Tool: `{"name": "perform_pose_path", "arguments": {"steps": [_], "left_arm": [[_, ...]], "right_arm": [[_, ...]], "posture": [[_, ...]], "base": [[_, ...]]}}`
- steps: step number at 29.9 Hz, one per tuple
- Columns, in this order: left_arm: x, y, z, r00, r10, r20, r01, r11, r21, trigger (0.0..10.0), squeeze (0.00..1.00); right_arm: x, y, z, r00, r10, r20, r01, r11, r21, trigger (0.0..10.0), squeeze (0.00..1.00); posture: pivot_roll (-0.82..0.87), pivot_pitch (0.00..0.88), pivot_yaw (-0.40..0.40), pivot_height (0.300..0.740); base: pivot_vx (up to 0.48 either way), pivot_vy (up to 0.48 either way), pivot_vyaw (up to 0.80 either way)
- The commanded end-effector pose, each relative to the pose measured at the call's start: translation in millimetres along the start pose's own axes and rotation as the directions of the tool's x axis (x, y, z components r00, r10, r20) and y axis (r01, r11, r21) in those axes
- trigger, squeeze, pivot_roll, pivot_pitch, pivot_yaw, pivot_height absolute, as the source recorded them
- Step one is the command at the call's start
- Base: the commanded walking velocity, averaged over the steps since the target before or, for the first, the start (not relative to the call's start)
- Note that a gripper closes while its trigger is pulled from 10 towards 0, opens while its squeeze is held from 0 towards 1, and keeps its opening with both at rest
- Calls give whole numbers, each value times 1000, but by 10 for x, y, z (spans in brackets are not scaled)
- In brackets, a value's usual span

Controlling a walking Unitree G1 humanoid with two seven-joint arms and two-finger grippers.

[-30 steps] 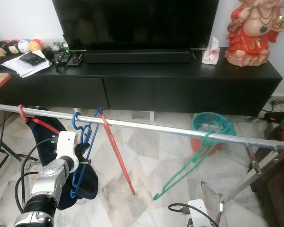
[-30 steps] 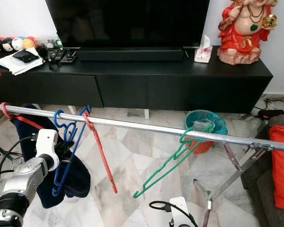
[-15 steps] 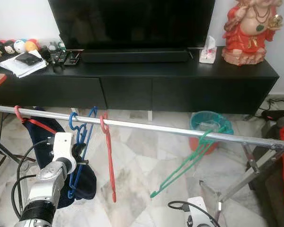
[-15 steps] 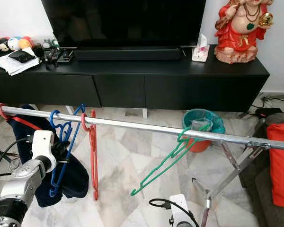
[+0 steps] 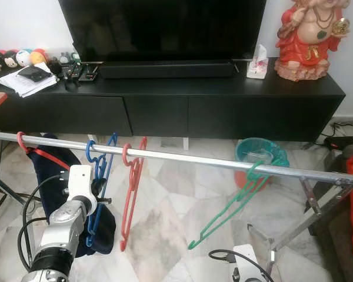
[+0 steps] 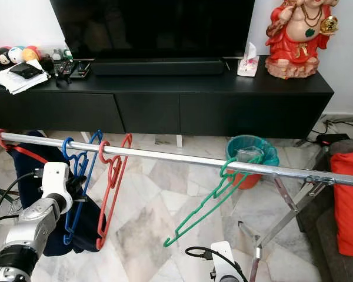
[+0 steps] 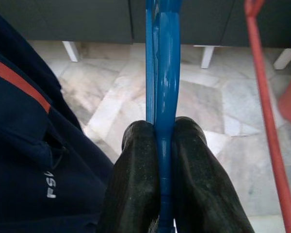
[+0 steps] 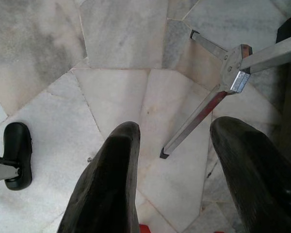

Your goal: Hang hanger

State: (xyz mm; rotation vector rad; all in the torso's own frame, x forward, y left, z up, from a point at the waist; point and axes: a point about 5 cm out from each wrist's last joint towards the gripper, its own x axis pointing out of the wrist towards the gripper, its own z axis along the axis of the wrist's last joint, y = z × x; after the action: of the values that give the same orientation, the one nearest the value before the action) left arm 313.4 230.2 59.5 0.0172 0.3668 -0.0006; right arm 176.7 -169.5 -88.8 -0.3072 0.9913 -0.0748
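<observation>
Blue hanger (image 5: pixel 98 176) hooked on metal rail (image 5: pixel 182 157), hanging tilted beside red hanger (image 5: pixel 131 191).

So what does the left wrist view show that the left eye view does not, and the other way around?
The left wrist view gives the grip itself: the left gripper with its jaws shut on the blue hanger. The left eye view gives the setting: the metal rail and the green hanger. Both share the blue hanger, the red hanger and the navy garment.

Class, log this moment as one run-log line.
left pincer: shut on blue hanger | blue hanger: hooked on rail | red hanger: on rail beside | right pincer: open, idle
</observation>
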Motion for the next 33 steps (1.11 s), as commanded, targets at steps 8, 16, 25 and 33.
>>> {"name": "perform_pose_path", "arguments": {"steps": [8,16,25,33], "left_arm": [[-12,-63,-392,977,21,-214,-13,999,38,10000,0],[1,-28,-321,986,41,-162,-38,999,24,10000,831],[28,3,-210,993,43,-114,-42,999,12,10000,1000],[27,14,-172,995,42,-92,-41,999,14,10000,1000]], "right_arm": [[-7,11,-45,1000,7,-13,-7,1000,-4,10000,0],[-5,-2,-47,1000,7,-12,-7,1000,-7,10000,0],[-6,-8,-61,1000,10,-15,-10,1000,-10,10000,0],[-5,-11,-59,1000,10,-14,-10,1000,-12,10000,0]], "posture": [[15,0,58,740],[17,0,53,740],[18,0,51,740],[18,0,49,740]], "base": [[0,0,0],[0,0,0],[0,0,0],[0,0,0]]}}
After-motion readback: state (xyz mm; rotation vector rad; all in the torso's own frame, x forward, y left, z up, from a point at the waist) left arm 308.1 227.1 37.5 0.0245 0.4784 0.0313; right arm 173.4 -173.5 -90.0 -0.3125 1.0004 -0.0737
